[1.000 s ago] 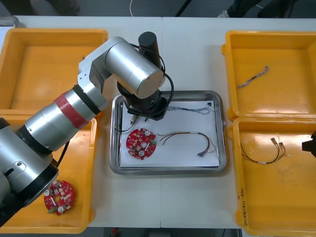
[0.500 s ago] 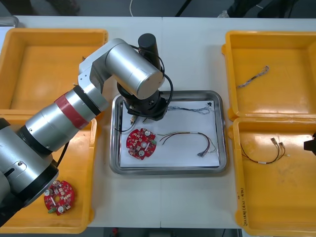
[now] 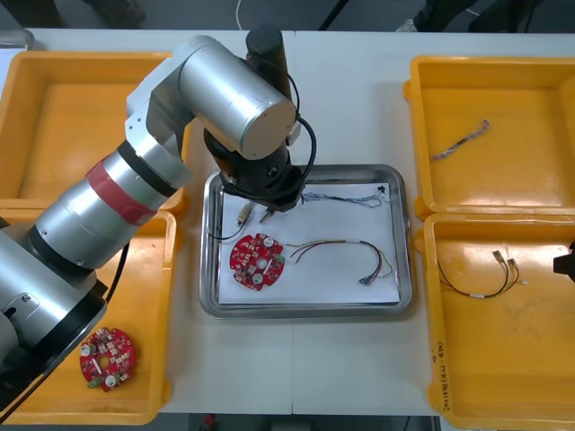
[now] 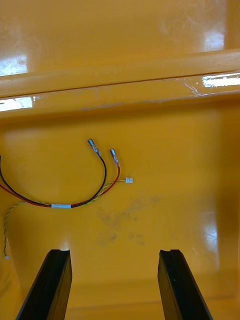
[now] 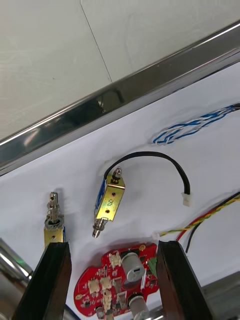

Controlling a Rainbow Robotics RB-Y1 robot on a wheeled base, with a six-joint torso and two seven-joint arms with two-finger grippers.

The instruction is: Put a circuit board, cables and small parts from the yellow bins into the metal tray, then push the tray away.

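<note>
1. The jaws of the left gripper (image 5: 112, 245) stand wide apart and hold nothing. They hang over the far-left corner of the tray (image 3: 305, 310).
2. Just beyond the fingers lie two small metal parts, one (image 5: 110, 202) with a short black cable (image 5: 150, 157) fixed to it, the other (image 5: 54, 227) beside the left finger. Both rest free on the white inside of the tray.
3. Between the fingers shows the red board (image 5: 120, 280). It lies flat in the tray, nearer than the parts.
4. The blue and white cable (image 3: 346, 198) lies along the far rim, and the red and yellow cable (image 3: 346, 251) lies in the middle of the tray.
5. Compared with half a second ago, the left arm has lifted. The two parts were half covered by the wrist and now show a little more.
6. I judge from this that the parts are released and this drop is done. The tray now has a board, cables and parts, so the push away seems to be what is left.
7. The jaws of the right gripper (image 4: 114, 252) are open too and empty. It waits over the near right bin (image 3: 503, 404), above a red and black cable (image 4: 85, 197).
</note>
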